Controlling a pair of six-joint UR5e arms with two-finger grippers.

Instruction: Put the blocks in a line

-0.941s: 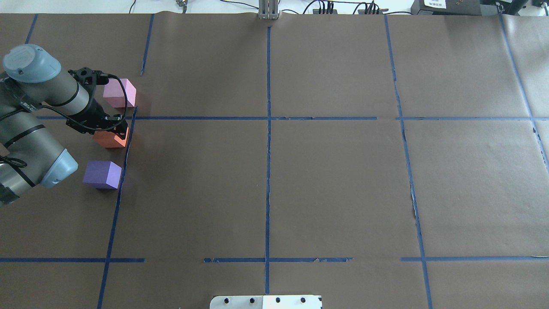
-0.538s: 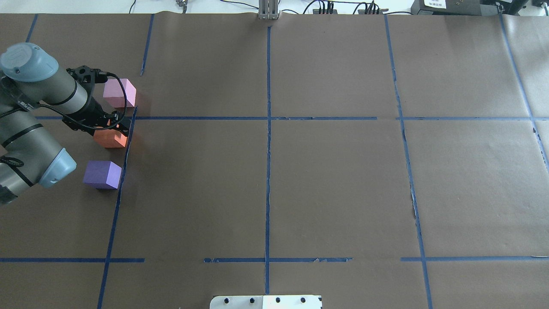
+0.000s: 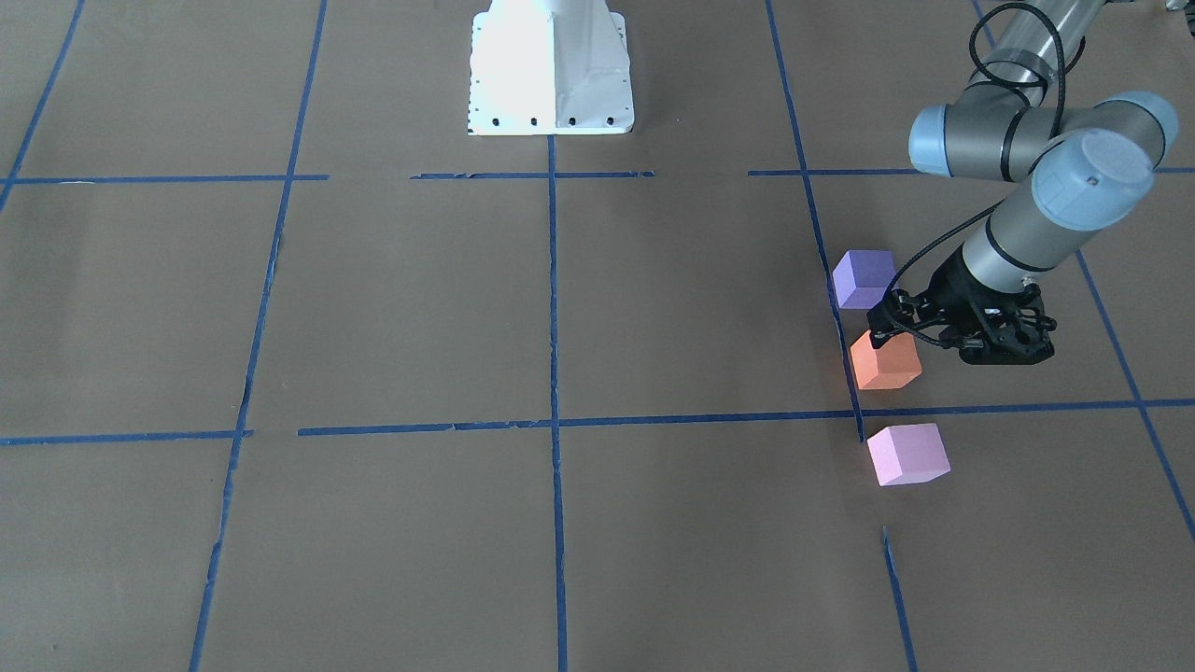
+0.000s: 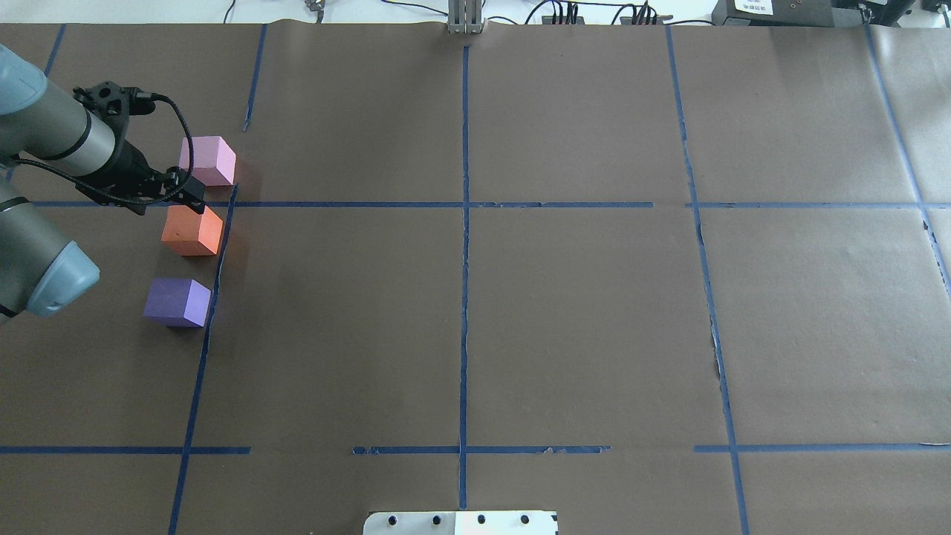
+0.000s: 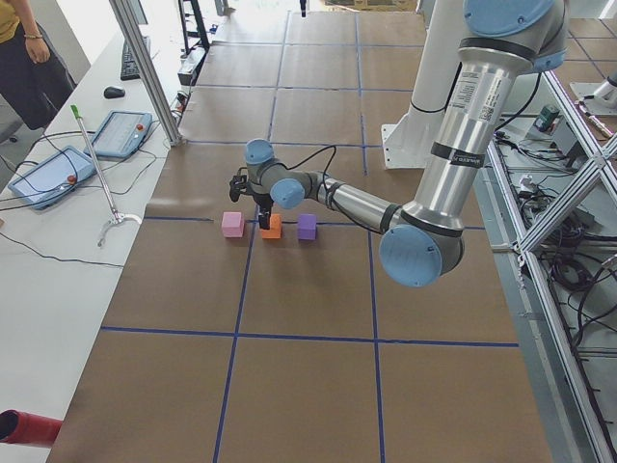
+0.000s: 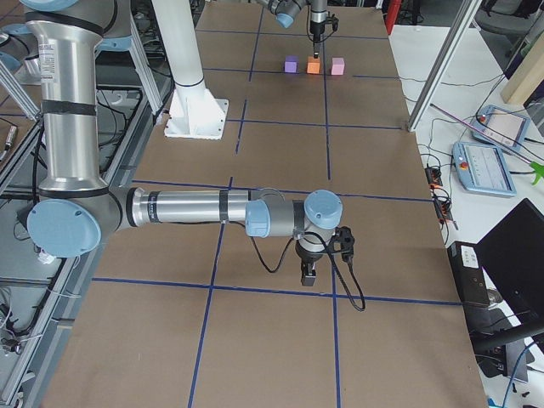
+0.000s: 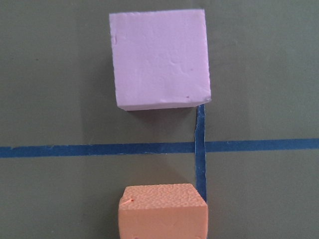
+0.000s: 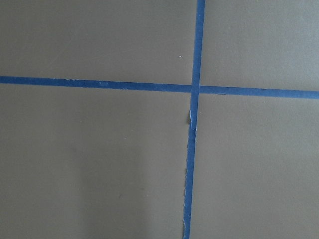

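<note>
so the three blocks look pretty much lined up already. pink block (image 4: 207,160), orange block (image 4: 192,231) and purple block (image 4: 177,302) sit in a row on the desk (image 4: 565,319), all just beside the same blue tape line (image 4: 215,275) and following its slant. there's a gap between each pair, none touching.

the left gripper (image 4: 195,195) hovers above the spot between pink and orange and carries nothing. honestly can't tell from these angles whether its jaws are spread or pressed together. the right gripper (image 6: 308,274) hangs well apart from the blocks, over a tape crossing, and i can't tell its jaws either.

my guess: the lining-up is basically done. what's left is maybe a small nudge to even the spacing, then backing the arm off.
</note>
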